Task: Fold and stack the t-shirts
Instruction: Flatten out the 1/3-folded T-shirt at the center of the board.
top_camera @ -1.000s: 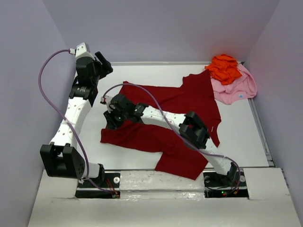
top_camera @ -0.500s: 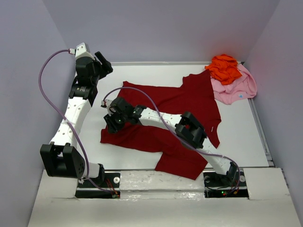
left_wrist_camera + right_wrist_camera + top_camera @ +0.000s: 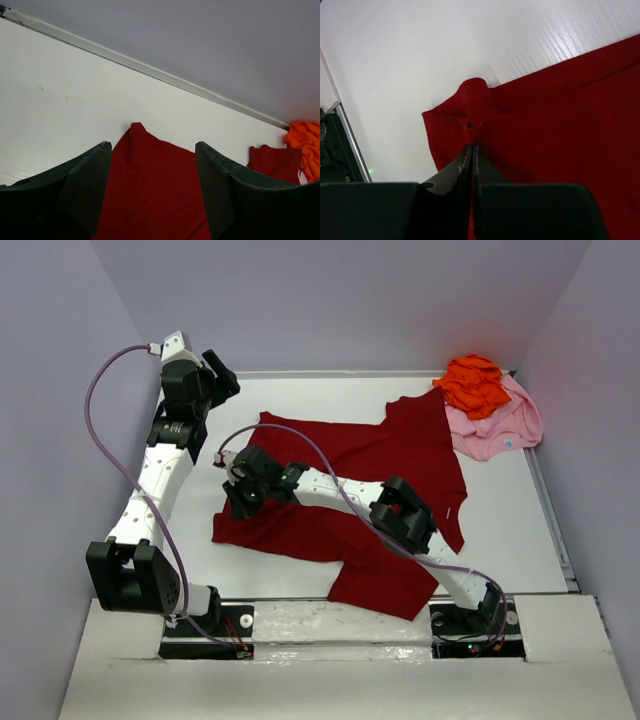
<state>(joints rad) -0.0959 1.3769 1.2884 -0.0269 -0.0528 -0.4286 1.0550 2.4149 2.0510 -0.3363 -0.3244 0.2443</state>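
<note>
The dark red t-shirt (image 3: 370, 455) sprawls on the table (image 3: 520, 520) under the right arm (image 3: 335, 488); the right tool (image 3: 471, 145) pinches its bunched corner. The left tool (image 3: 152, 155) gapes, empty. The orange t-shirt (image 3: 475, 385) seemingly overlaps the pink t-shirt (image 3: 495, 432), far right.

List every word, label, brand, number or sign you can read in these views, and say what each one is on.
No text can be read in any view.
Small white tag at the right edge of the dark red t-shirt: too small to read.
Small bluish mark on the light pink t-shirt: too small to read.
</note>
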